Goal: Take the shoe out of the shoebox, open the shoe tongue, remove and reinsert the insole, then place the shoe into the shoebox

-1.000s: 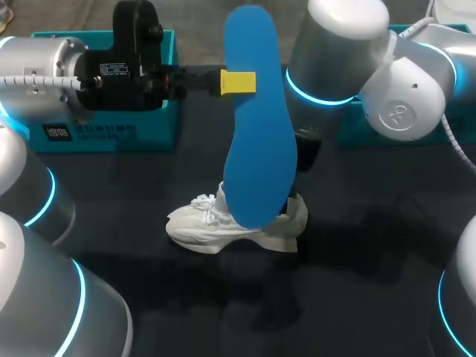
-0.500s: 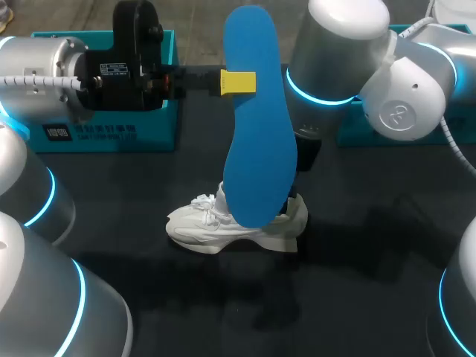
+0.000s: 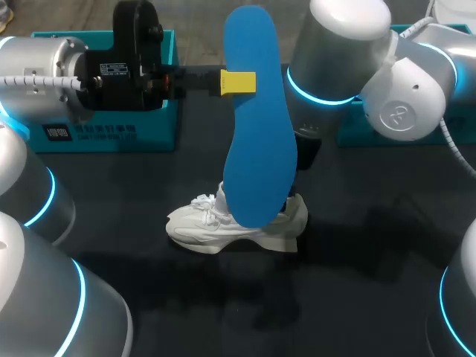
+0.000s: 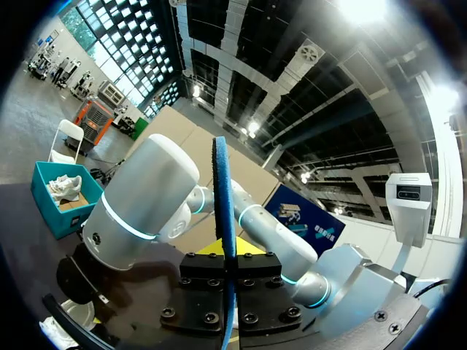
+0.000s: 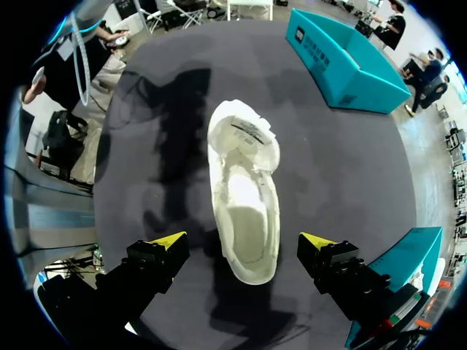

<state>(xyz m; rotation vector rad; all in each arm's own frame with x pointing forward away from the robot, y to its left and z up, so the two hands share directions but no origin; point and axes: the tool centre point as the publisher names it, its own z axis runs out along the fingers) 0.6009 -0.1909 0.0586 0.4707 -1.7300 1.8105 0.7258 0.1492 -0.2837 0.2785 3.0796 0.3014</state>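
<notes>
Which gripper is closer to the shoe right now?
Right. The right gripper hangs open directly over the shoe; the left gripper sits higher, shut on the upright insole.

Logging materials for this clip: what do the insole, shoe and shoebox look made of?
Insole: probably foam, matte blue; a thin, flat sheet standing straight.
Shoe: seemingly white fabric upper, matte, with laces; exact textile unclear.
Shoebox: likely cardboard, matte teal, thin straight walls.
</notes>
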